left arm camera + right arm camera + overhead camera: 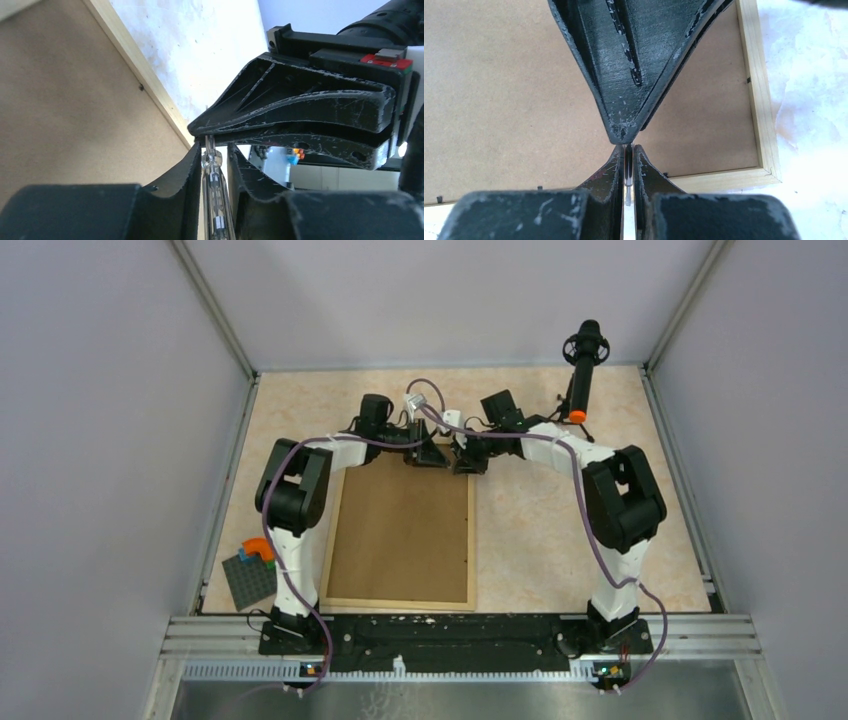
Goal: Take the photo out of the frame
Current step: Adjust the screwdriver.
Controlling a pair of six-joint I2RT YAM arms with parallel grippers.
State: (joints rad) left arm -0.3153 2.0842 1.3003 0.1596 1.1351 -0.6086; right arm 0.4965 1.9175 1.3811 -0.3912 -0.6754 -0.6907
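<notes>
The frame (400, 603) lies back up in the middle of the top view, long side running bottom to top. The photo hides under its brown back (400, 530). Above the upper right corner, equally near, the left gripper (214, 155) and right gripper (626, 155) both pinch one thin stick (212, 190).

This is a robotics lab test cell. Plain grey panels (100, 440) and aluminium rails (460, 635) box in a small marble-patterned table (540, 530).
</notes>
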